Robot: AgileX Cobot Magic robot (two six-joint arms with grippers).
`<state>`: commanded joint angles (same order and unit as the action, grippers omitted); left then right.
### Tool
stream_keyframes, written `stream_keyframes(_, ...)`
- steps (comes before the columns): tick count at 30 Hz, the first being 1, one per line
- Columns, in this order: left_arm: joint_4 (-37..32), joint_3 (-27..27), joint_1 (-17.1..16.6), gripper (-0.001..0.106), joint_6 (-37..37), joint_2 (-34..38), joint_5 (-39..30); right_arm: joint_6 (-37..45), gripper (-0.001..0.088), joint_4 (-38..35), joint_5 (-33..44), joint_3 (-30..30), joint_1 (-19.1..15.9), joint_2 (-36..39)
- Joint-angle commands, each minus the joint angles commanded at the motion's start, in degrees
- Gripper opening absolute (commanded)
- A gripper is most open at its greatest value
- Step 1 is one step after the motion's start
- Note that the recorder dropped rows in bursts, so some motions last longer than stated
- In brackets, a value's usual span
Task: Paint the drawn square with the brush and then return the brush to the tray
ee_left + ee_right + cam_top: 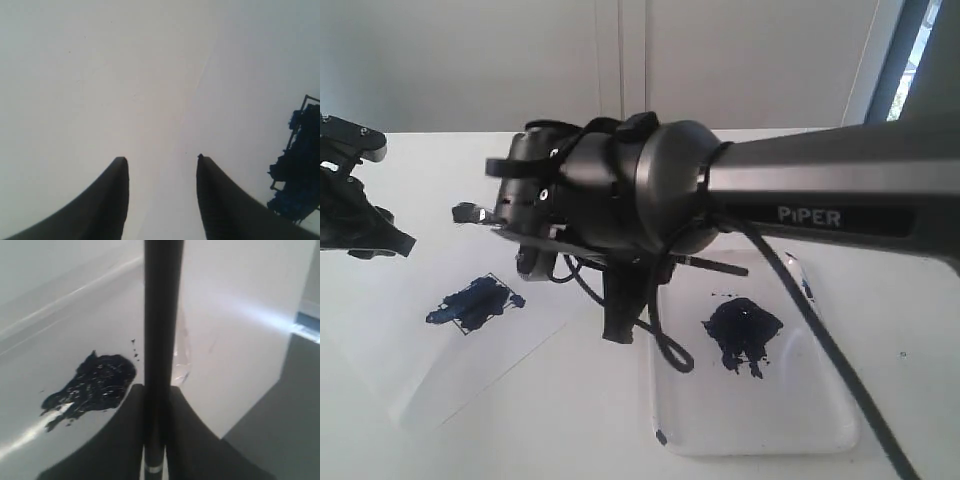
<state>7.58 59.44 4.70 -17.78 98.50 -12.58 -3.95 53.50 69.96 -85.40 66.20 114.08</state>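
Observation:
My right gripper [157,386] is shut on the brush [162,315], whose long black handle runs out past the fingertips; a silver band shows near the jaws' base. Below it lies the glossy white tray [60,305] with its dark blue paint blotch [92,382]. In the exterior view the right gripper [620,318] hangs at the left rim of the tray [770,425]. The drawn square [475,303], smeared dark blue, lies on the paper to the left. My left gripper [161,159] is open and empty over white paper, with the drawn square [300,165] off to one side.
The right arm [820,190] spans the scene from the right and hides much of the middle. A loose black cable [820,340] trails over the tray. The white paper sheet [450,370] lies left of the tray. The left gripper [360,215] sits at the far left.

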Motion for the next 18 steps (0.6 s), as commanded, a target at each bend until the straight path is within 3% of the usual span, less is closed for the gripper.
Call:
stream_keyframes(3, 0.49, 0.0, 0.0, 0.048, 0.0, 1.36, -1.01, 0.34, 0.0, 4.58, 0.0, 1.71, 0.0, 1.48)
stream_keyframes(7, 1.12, 0.0, 0.0, 0.048, 0.0, 2.43, -0.13, 0.93, 0.0, 16.14, 0.0, 3.48, 0.0, 3.4)
stream_keyframes(18, 3.77, 0.39, 0.64, 0.048, -0.01, 3.73, 3.81, 1.21, 0.0, 22.35, 0.0, 3.48, 0.0, 7.52)
